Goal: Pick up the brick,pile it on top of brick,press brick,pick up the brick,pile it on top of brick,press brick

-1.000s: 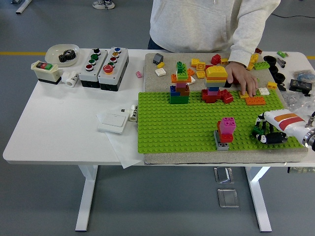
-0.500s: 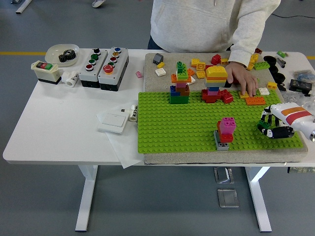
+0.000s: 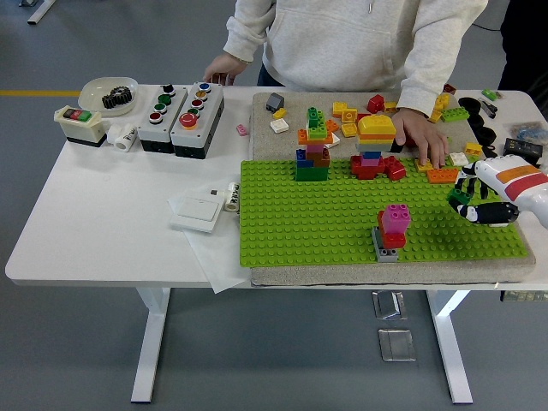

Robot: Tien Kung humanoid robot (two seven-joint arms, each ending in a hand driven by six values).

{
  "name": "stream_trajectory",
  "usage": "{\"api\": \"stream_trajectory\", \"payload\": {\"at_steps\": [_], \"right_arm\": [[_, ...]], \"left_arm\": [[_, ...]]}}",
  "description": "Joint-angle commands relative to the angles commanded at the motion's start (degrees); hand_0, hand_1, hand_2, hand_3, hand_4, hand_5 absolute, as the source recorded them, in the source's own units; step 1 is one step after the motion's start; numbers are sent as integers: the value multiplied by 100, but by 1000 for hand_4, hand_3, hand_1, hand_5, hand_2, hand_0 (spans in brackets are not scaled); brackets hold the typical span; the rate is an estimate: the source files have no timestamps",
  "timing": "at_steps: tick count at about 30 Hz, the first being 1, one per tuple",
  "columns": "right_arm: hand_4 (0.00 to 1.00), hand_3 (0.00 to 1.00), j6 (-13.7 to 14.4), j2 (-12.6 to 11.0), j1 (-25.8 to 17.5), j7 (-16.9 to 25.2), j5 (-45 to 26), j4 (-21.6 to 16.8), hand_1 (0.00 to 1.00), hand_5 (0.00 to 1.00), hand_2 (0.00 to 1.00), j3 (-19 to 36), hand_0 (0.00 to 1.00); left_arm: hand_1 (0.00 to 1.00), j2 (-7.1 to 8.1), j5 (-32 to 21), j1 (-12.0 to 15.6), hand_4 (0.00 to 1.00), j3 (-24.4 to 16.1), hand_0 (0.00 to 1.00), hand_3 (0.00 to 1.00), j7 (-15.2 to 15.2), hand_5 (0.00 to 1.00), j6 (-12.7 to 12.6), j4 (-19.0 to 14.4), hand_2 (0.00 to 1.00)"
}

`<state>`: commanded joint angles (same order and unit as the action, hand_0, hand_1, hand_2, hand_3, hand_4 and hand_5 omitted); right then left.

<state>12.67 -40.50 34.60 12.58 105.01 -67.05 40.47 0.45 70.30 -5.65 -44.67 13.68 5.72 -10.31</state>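
- Since a second ago the right hand (image 3: 476, 199) has climbed from the near right corner of the green baseplate (image 3: 325, 227) toward its far right edge, while the person's other hand (image 3: 224, 67) has come to the table's far edge by the button boxes (image 3: 181, 109)
- Left side holds a bowl (image 3: 106, 89), a switch box (image 3: 79, 124) and a flat white switch (image 3: 197, 210); none of it bears on the task
- At the plate's far edge, left of the middle, stands a green-based brick tower (image 3: 313, 152); to its right, a yellow-topped stack (image 3: 375, 141)
- Nearer the front edge, a pink-topped stack (image 3: 391, 227) on a grey base; likely the pile to build on
- The person's hand (image 3: 421, 135) rests among loose bricks; an orange brick (image 3: 443, 175) lies just left of and beyond the robot's fingers, long axis across the table
- The right hand's fingers are nearly closed and hold a green brick; it is the only robot hand in view, so the reach falls to it
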Motion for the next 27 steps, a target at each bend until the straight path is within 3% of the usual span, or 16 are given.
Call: {"api": "stream_trajectory", "payload": {"at_steps": [13,27], "right_arm": [[638,445,-306,-296,282,72,-146,-1158,323,161,400,-246,264],[644,448,-527,-250,738,156,-268,-1102,329,162,407,-963,265]], "left_arm": [[711,36,-57,-29,525,1,787,533,13,509,14,0,605],[710,66,-199,-56,526,80,788,534,18,509,17,0,604]]}}
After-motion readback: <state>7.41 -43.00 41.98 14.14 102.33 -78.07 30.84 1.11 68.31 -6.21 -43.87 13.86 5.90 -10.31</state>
